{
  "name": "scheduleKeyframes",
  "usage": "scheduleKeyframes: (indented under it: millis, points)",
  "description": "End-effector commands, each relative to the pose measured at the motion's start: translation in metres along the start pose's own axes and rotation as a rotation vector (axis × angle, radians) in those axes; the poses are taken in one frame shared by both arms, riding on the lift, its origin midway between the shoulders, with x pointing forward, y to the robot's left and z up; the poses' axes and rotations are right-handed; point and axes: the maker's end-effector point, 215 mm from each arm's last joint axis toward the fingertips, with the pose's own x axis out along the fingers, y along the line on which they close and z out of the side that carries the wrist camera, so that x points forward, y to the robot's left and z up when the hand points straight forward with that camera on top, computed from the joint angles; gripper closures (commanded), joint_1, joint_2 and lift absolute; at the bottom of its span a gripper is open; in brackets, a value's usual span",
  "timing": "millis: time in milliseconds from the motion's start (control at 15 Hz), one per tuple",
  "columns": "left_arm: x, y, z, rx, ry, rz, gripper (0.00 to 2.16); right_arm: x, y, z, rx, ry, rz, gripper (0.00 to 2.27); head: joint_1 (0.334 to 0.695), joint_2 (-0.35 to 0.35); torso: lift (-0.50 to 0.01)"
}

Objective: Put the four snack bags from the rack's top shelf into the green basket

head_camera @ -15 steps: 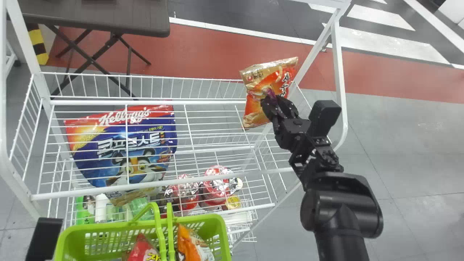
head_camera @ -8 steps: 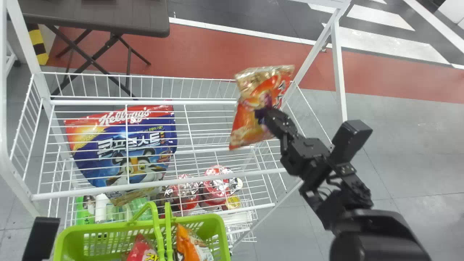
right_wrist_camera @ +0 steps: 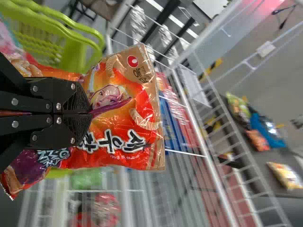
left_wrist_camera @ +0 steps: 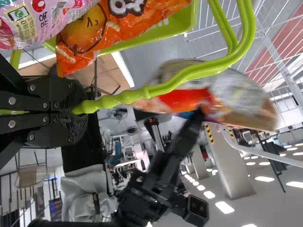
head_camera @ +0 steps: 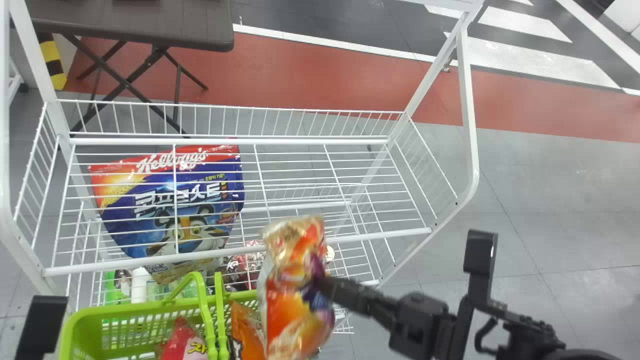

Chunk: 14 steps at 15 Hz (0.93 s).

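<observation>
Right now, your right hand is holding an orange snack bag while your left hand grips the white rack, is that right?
The left hand isn't on the white rack: the left wrist view shows it clamped on the green basket handle. The right hand does hold an orange snack bag.

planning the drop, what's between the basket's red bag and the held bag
In the head view, the green handles and an orange bag lie between the red bag and the held bag.

The head view's bottom edge cuts off the green basket (head_camera: 130,308); the held snack bag (head_camera: 282,305) seems blurred.
</observation>
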Motion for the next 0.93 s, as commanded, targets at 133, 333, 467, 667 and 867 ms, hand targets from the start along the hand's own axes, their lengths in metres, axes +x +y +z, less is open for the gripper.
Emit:
scheduleKeyframes:
  millis: [133,333,467,667,867]
  points:
    - [0.001,-0.005,0.001,0.006,0.000,-0.013,2.15,0.006,0.015,-0.095,0.147,0.245,0.029,2.24,0.695,-0.350,0.000]
    - [0.006,-0.011,-0.002,0.014,0.013,-0.024,2.15,0.025,0.036,-0.098,0.133,0.235,0.101,2.24,0.695,-0.350,0.000]
    - [0.010,-0.013,-0.007,0.012,0.025,-0.030,2.15,0.033,0.063,-0.090,0.134,0.207,0.190,2.24,0.695,-0.350,0.000]
    - [0.009,-0.020,-0.010,0.024,0.028,-0.034,2.15,0.057,0.026,-0.097,0.070,0.222,0.052,2.24,0.695,-0.350,0.000]
    - [0.006,-0.019,-0.009,0.025,0.022,-0.029,2.15,0.062,-0.001,-0.110,0.098,0.267,0.008,1.62,0.695,-0.350,0.000]
